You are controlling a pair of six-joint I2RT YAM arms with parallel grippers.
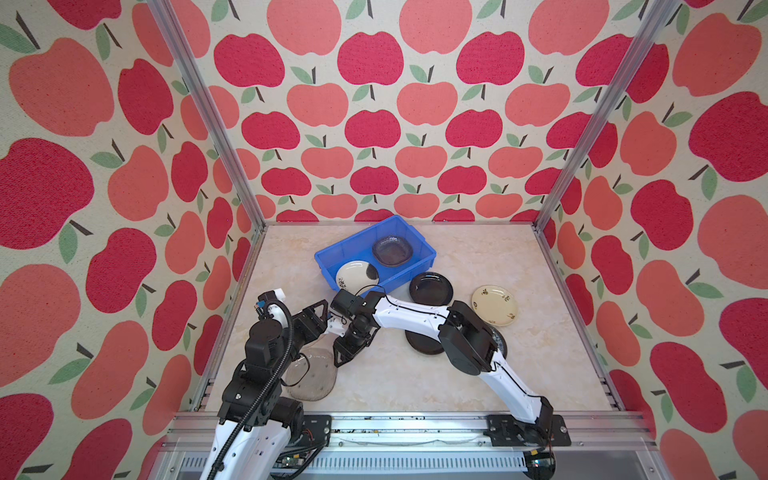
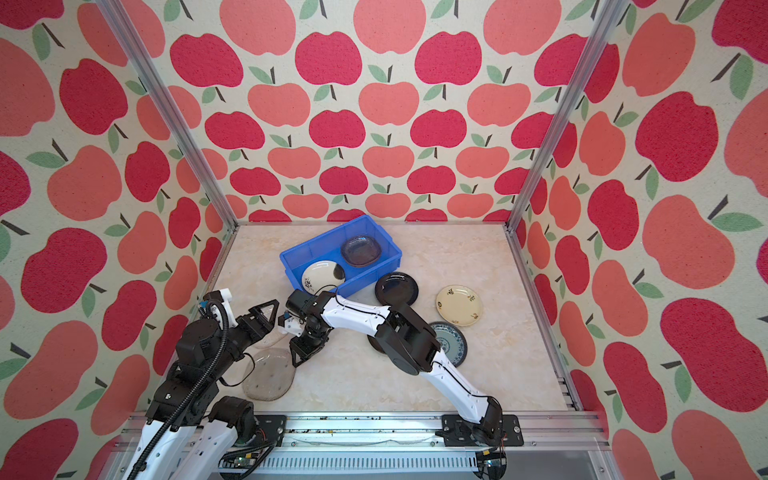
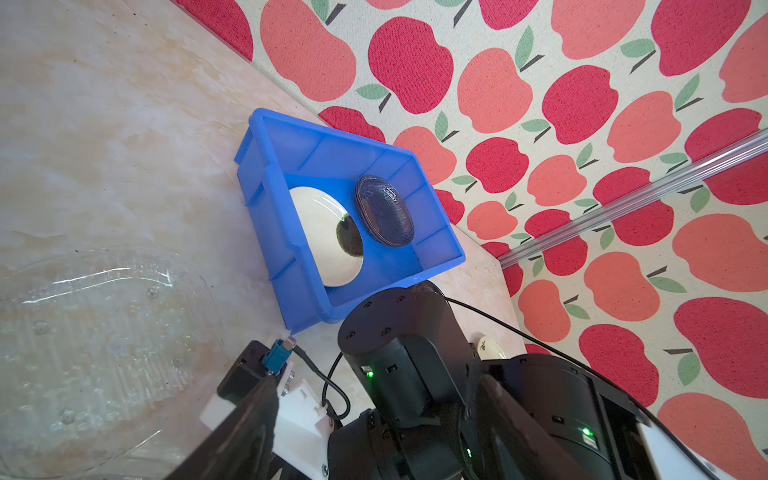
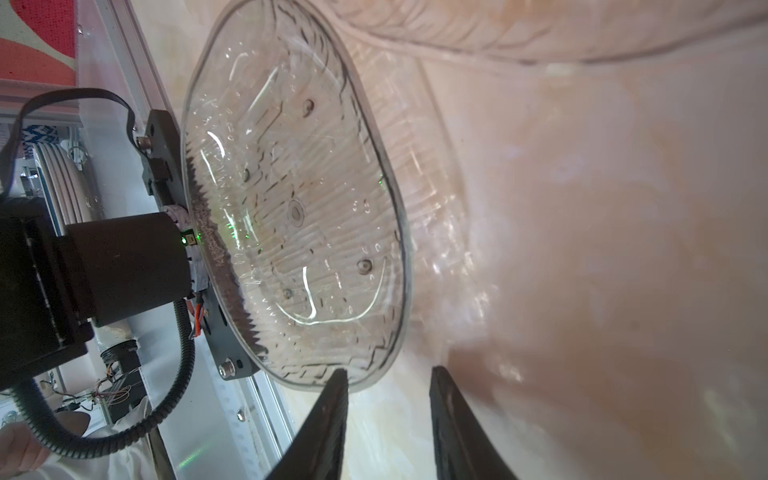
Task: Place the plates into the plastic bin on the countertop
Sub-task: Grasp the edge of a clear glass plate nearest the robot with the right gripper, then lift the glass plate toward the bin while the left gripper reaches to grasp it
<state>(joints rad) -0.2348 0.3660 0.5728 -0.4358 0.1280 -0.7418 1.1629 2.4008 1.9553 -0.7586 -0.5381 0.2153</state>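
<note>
Clock directions are read on the countertop (image 1: 415,386) in a top view. The blue bin (image 1: 349,245), low-walled and set askew, stands at 12 o'clock. It holds two plates abreast: a white plate (image 1: 353,272) with a dark blotch and, at its 2 o'clock, a ribbed rounded-square glass plate (image 1: 392,250). A glossy black plate (image 1: 431,288) lies just beside the bin at its 4 o'clock, with a cream plate (image 1: 494,304) at 3 o'clock of that. A patterned plate (image 2: 451,343) and a second black plate (image 1: 419,345) lie partly under the right arm. At 7 o'clock a loose glass plate (image 4: 291,208), clear and studded, is tilted, with one side raised. The right gripper (image 4: 388,374) has its jaws narrowly parted, with one finger (image 4: 328,415) at that plate's rim. The left gripper (image 2: 270,318) has its jaws wide and holds nothing.
</note>
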